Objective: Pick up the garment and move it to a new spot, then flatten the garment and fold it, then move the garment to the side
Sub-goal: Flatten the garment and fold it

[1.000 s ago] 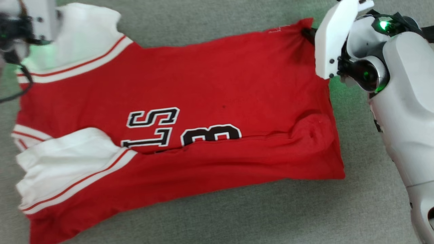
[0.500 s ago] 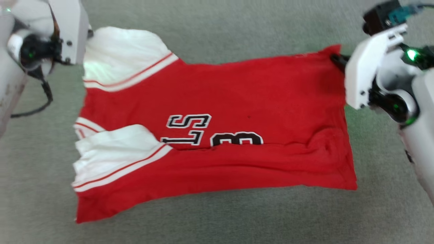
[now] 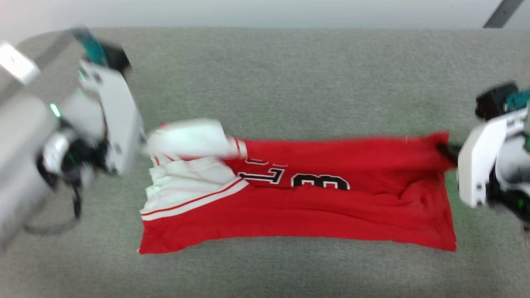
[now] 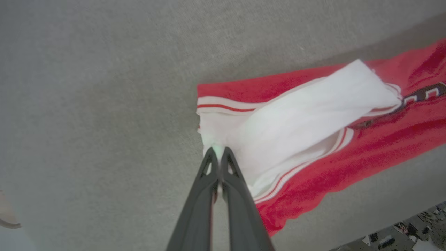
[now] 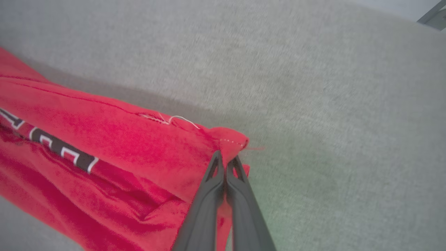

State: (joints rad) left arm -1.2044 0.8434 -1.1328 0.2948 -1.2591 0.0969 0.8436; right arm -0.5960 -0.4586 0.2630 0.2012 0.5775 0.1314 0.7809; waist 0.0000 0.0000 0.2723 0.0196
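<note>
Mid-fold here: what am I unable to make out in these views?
- Lettering, head view: partly hidden by a fold of the garment.
- Left gripper, head view: fingertips blurred, behind its white wrist housing.
- Right gripper, right wrist view: layers pinched unclear, bunched red cloth covers them.

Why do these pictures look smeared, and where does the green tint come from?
Head view: motion blur throughout, worst on the left arm and the white sleeve of the shirt; green lamps glow on both arms. Left wrist view: fairly sharp, faint green tint on the sleeve at the left pincer. Right wrist view: grey surface soft, green cast beside the right pincer, likely from those lamps.
</note>
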